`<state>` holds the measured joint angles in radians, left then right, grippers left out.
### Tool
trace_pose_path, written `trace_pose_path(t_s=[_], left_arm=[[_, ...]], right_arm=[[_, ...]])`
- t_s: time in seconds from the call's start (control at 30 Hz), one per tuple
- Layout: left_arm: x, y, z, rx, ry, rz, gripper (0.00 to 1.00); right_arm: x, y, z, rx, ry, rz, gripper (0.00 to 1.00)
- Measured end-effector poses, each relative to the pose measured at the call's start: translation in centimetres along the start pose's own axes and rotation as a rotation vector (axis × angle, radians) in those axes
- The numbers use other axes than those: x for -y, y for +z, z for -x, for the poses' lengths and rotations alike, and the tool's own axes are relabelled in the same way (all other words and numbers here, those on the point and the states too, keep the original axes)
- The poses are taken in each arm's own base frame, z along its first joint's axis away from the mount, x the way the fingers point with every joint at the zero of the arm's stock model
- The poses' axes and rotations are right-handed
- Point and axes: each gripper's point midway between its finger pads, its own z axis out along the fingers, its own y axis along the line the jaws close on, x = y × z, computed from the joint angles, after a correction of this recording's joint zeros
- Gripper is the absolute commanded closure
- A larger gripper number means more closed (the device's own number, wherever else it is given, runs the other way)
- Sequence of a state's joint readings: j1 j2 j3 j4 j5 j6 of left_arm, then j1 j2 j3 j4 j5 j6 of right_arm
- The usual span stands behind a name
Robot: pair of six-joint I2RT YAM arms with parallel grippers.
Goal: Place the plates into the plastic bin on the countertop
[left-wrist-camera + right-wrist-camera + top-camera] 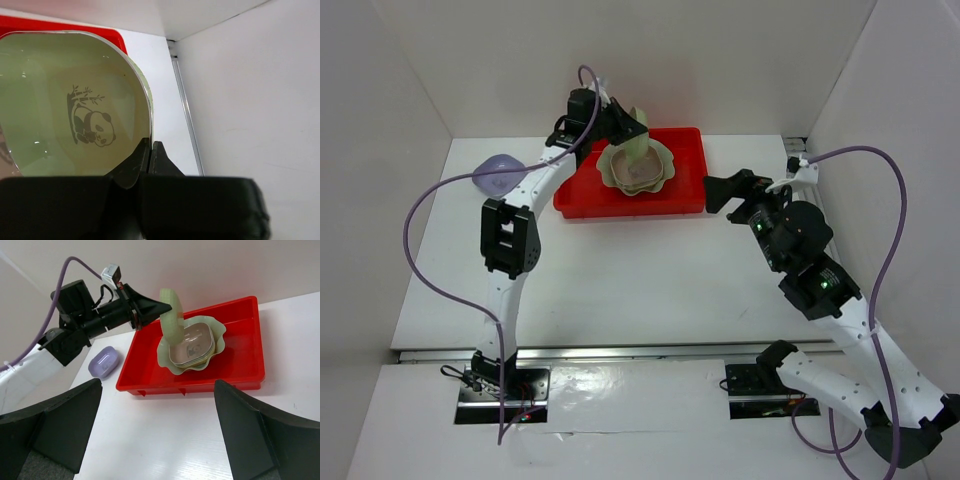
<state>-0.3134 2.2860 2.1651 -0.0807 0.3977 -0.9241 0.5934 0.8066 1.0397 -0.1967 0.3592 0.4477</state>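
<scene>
A small green rounded-square dish (172,315), pinched upright by the left gripper (150,150), hangs over small dishes (192,342) stacked in a pale green scalloped dish (217,327) inside the red plastic bin (245,340); only the left wrist view shows its panda print. A lavender dish (500,175) lies on the white countertop (650,280); the right gripper (712,192) gapes empty.

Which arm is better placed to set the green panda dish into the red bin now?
Left. The left gripper is shut on the green dish's rim, holding it on edge above the stack in the red bin. The right gripper stands open and empty beside the bin.
</scene>
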Motion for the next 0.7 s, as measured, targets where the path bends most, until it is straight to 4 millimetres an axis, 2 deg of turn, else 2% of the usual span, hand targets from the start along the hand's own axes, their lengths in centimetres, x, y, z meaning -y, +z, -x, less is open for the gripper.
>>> trace_pose_path(t_s=[0.1,0.27,0.3,0.37,0.4,0.53,0.63,0.7], left_arm=[[-0.1,0.7,0.4,0.015,0.002,-0.016,1.0],[-2.7,1.9,-0.8,-0.011,-0.035,0.024,1.0],[-3.3,2.1,-1.1,-0.015,-0.041,0.036,0.95],[-4.1,2.3,-1.5,-0.021,-0.051,0.06,0.78],[-4.3,2.4,-1.5,-0.019,-0.05,0.067,0.55],[-4.4,2.6,-1.5,-0.004,-0.017,0.083,0.18],[-3.7,2.6,-1.9,-0.004,0.017,0.083,0.0],[-2.5,2.1,-2.0,-0.003,0.045,0.084,0.0]], right_arm=[[0.0,0.0,0.0,0.001,-0.003,0.0,0.0],[0.1,0.0,0.0,0.002,-0.012,-0.001,0.0],[0.1,0.0,0.0,0.003,-0.015,-0.003,0.0],[0.2,0.0,-0.1,0.001,-0.02,-0.005,0.0],[0.2,0.1,-0.2,-0.001,-0.021,-0.006,0.0],[0.5,0.2,-0.8,-0.015,-0.03,-0.012,0.0],[0.6,0.4,-1.1,-0.022,-0.032,-0.016,0.0],[0.6,0.4,-1.1,-0.022,-0.032,-0.015,0.0]])
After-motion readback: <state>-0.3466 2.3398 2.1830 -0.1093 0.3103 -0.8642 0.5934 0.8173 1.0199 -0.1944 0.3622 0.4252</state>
